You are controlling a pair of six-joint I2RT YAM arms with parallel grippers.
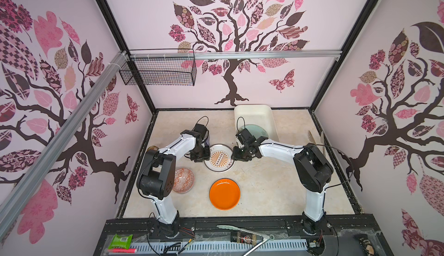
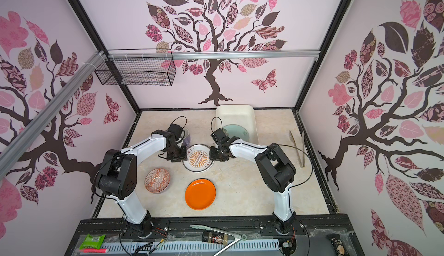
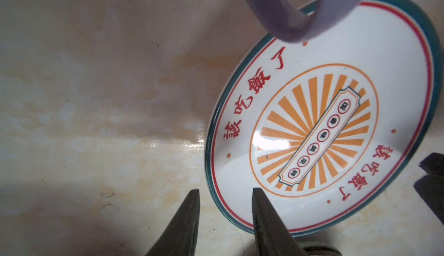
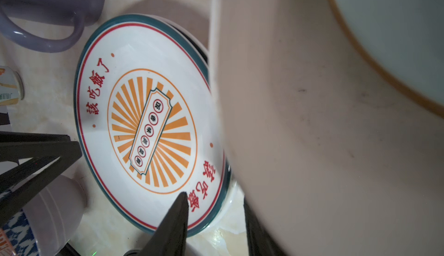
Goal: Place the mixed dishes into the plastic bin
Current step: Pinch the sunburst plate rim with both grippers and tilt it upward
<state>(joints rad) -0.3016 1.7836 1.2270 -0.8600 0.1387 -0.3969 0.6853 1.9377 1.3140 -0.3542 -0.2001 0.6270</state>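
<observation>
Flanking the white plate with orange sunburst (image 1: pixel 219 158) — a gripper at each side.
Left gripper (image 3: pixel 225 192) narrowly parted across the near rim; the plate sits just beside the plastic bin (image 1: pixel 252 109); right gripper (image 4: pixel 213 198) straddles the opposite rim — whether it grips, I cannot tell.

Soft even light, top views sharp with wide-angle bending at edges, white glare on sunburst plate (image 3: pixel 270 144), mug (image 3: pixel 300 14) and bin (image 4: pixel 312 134) blurred close up

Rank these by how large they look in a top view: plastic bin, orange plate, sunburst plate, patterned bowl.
1. plastic bin
2. orange plate and sunburst plate: they look alike, so not ranked
3. patterned bowl, smallest
</observation>
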